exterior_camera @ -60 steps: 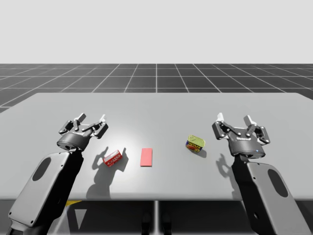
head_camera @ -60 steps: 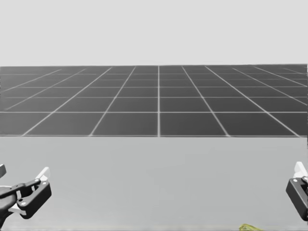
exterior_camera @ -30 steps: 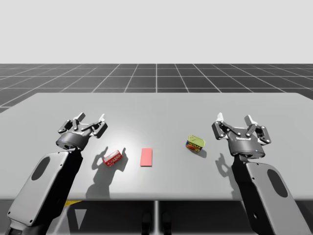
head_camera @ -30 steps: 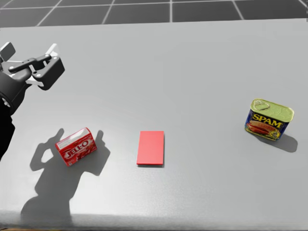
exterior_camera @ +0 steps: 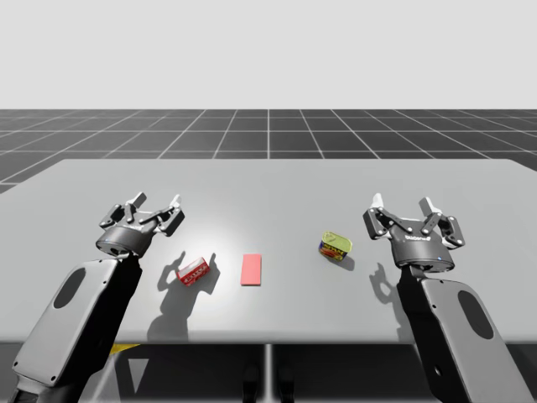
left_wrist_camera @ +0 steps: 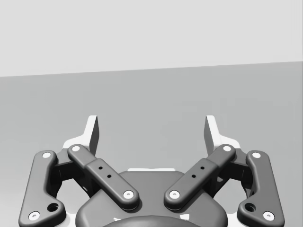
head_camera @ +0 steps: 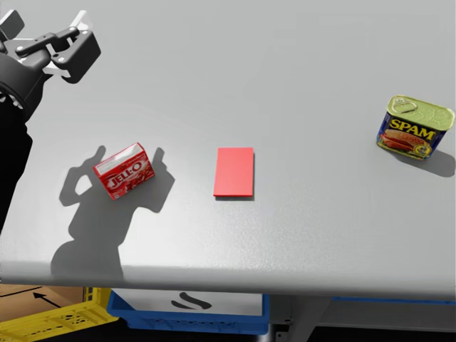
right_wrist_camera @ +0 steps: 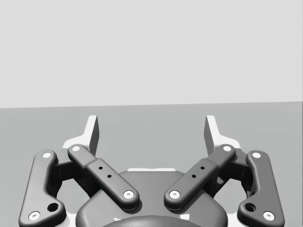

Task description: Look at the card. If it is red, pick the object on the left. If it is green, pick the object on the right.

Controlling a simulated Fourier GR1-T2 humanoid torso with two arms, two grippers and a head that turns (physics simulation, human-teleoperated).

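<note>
Head lowered, one card, one red box, one blue can

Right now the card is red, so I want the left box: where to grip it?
Probably from above with the left claw, closing on the two long sides of the red box. It lies askew on the table, so turn the claw to match.

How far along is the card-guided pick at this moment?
Done: the head view takes in the card, which is red, so the target is the red box to its left. In hand: nothing; my left gripper and right gripper are both open and empty, above the table, apart from the box. Left: reach the red box, close on it and lift it. The can on the right is not the target.
</note>
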